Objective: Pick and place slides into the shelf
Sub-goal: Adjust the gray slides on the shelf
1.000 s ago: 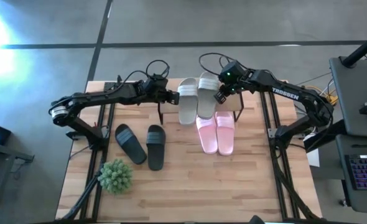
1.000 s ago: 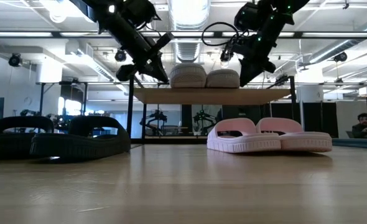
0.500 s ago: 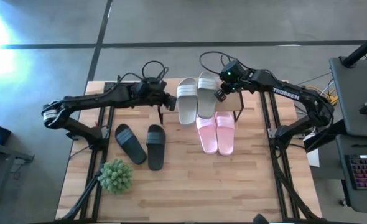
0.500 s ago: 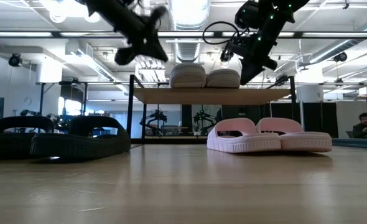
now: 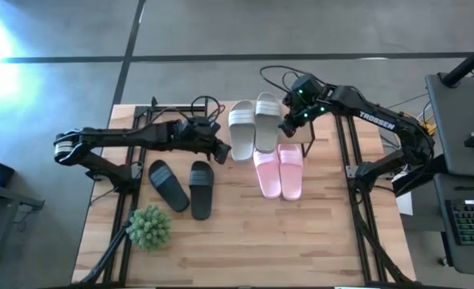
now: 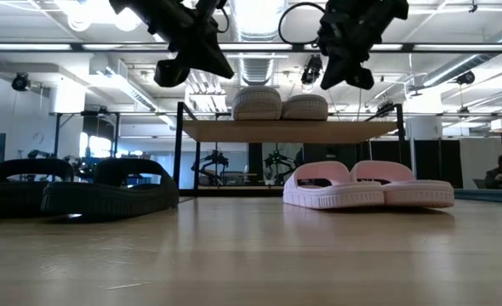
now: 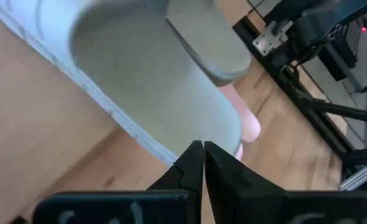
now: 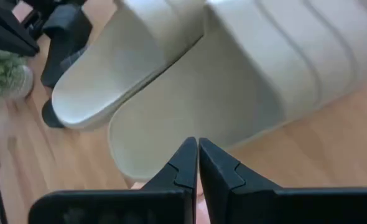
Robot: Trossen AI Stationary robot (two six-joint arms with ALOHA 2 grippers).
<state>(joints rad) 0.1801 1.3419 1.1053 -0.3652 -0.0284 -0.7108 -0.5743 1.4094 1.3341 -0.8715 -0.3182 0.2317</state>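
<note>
Bench: wood top, everything sits on it. High view gives the layout; low view gives heights the top-down shot can't.

Shelf: low view shows the board raised on thin black legs, grey-white pair sitting on top, side by side. In the high view the board is partly hidden under that pair; its wood edges and dark legs show.

Pink pair: on the bench, side by side and touching. High view shows the toe ends tucked under the grey-white pair's edge. Low view confirms they're at bench level, below the shelf board.

Black pair: on the bench to the left of the shelf, slightly splayed, apart from each other. Low view shows them flat on the surface.

Green plant ball: near the front left, just beside the black pair. High view only, plus a sliver in the right wrist view.

Left gripper: just left of the shelf, above bench level per low view. Jaws together, nothing held; left wrist view shows them meeting over a grey-white slide.

Right gripper: at the right edge of the grey-white pair, above the shelf top in low view. Jaws together, empty; right wrist view looks down on both grey-white slides.
</note>
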